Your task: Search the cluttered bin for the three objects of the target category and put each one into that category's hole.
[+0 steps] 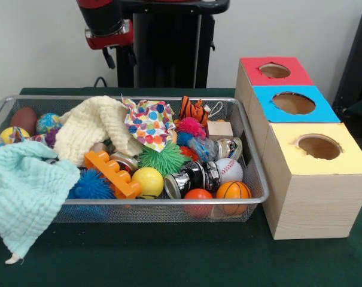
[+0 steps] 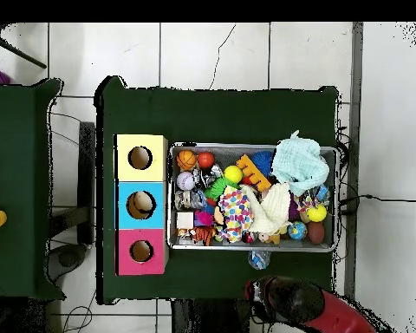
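Note:
The silver wire mesh bin (image 1: 252, 179) stands on the green table and also shows in the overhead view (image 2: 172, 243). It holds a basketball (image 1: 233, 190), a baseball (image 1: 230, 169), a yellow ball (image 1: 148, 181), a green spiky ball (image 1: 163, 159), a metal can (image 1: 192, 177), an orange toothed block (image 1: 112, 173), a wooden cube (image 1: 219, 129), a cream cloth (image 1: 91, 128) and a dotted cloth (image 1: 149, 124). A mint cloth (image 1: 22, 191) hangs over its rim. My gripper (image 1: 119, 57) hangs behind the bin's far side, above the table and clear of everything.
Three wooden boxes stand in a row beside the bin, each with a round hole on top: red (image 1: 274, 70), blue (image 1: 293, 103), yellow (image 1: 319, 146). In the overhead view they show as yellow (image 2: 139, 158), blue (image 2: 140, 205) and red (image 2: 141, 251).

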You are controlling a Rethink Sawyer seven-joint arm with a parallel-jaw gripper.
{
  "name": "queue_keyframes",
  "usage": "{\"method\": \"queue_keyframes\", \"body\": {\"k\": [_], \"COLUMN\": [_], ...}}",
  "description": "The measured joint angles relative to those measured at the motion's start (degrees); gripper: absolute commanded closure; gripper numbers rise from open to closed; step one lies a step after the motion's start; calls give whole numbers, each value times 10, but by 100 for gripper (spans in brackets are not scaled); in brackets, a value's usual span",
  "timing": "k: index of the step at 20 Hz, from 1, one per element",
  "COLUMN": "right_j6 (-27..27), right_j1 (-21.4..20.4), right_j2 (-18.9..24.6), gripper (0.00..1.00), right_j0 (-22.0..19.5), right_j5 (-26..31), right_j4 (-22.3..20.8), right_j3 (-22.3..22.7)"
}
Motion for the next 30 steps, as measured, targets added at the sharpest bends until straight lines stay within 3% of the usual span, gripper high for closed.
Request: {"method": "queue_keyframes", "body": {"k": [15, 30], "right_j6": [0, 0], "right_j1": [37, 40], "right_j2": [11, 23], "gripper": [0, 0], "right_j0": [15, 15], "right_j5": [0, 0], "right_j4": [6, 6], "right_j3": [-7, -30]}}
